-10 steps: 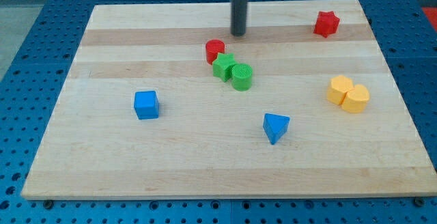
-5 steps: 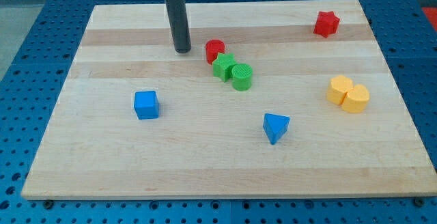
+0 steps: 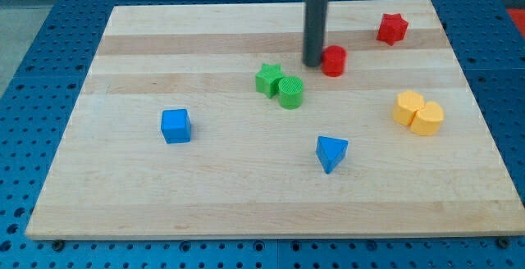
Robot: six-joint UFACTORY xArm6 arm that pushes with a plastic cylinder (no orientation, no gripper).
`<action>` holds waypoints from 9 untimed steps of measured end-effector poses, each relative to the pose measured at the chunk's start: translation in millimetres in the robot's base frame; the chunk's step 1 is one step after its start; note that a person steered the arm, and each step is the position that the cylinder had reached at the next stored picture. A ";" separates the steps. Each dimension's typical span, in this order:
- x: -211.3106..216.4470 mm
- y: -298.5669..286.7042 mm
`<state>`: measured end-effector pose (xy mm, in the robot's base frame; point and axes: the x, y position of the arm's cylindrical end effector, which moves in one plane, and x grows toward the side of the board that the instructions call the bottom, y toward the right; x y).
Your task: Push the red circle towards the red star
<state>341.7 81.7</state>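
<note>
The red circle [image 3: 334,60], a short cylinder, sits on the wooden board [image 3: 148,195] right of the centre, in the upper part. The red star [image 3: 392,29] lies near the board's top right corner, up and to the right of the circle. My tip [image 3: 313,62] rests on the board right against the circle's left side. The dark rod rises from it to the view's top.
A green star [image 3: 267,79] and a green cylinder [image 3: 290,92] touch each other left and below the tip. A blue cube [image 3: 175,125] is at the left, a blue triangle [image 3: 330,152] at lower centre. Two yellow blocks [image 3: 418,112] sit together at the right.
My tip swung from above the circle to its left, then swept right. The red circle slid right, away from the green star, closer to the red star.
</note>
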 end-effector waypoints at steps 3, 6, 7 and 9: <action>40.9 20.4; -3.6 64.2; -28.7 73.1; -18.4 38.8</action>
